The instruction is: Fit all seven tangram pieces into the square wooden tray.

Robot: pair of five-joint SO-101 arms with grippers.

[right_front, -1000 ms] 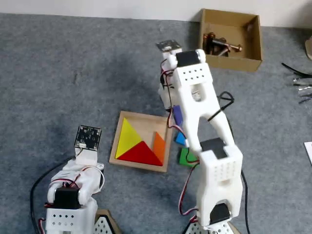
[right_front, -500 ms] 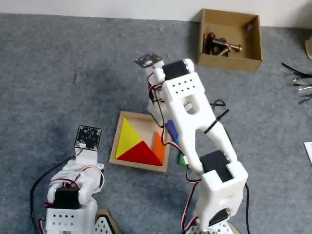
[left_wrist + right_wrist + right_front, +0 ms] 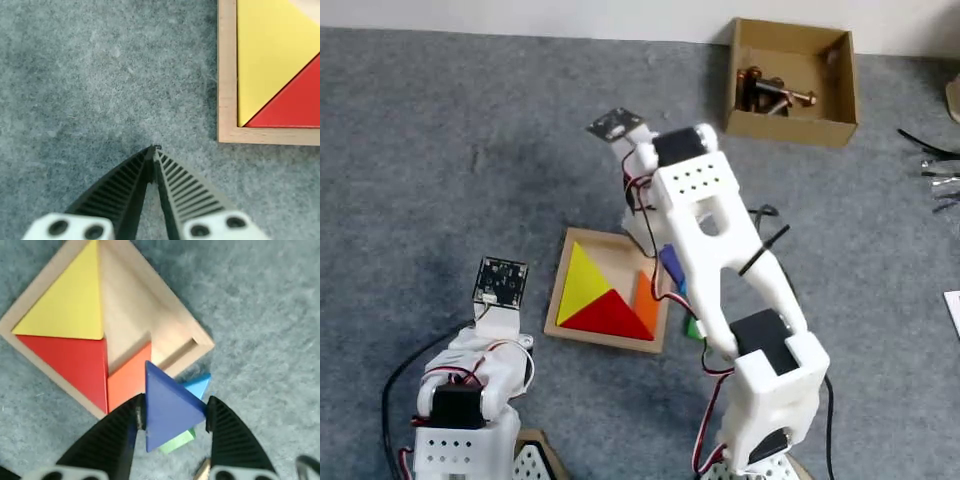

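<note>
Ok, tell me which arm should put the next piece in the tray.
Right. The right arm's jaws grip the blue triangle above the tray's edge, by the bare wood. The left arm's jaws are shut on nothing, over carpet beside the tray.

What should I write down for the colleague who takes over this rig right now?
Left gripper shut, empty, low over the carpet beside the tray.
Right gripper shut on the dark blue triangle, above the tray's edge.
Done: yellow triangle, red triangle and orange piece lie in the tray.
To do: set in the dark blue triangle, then the light blue piece and green piece lying by the tray.
</note>
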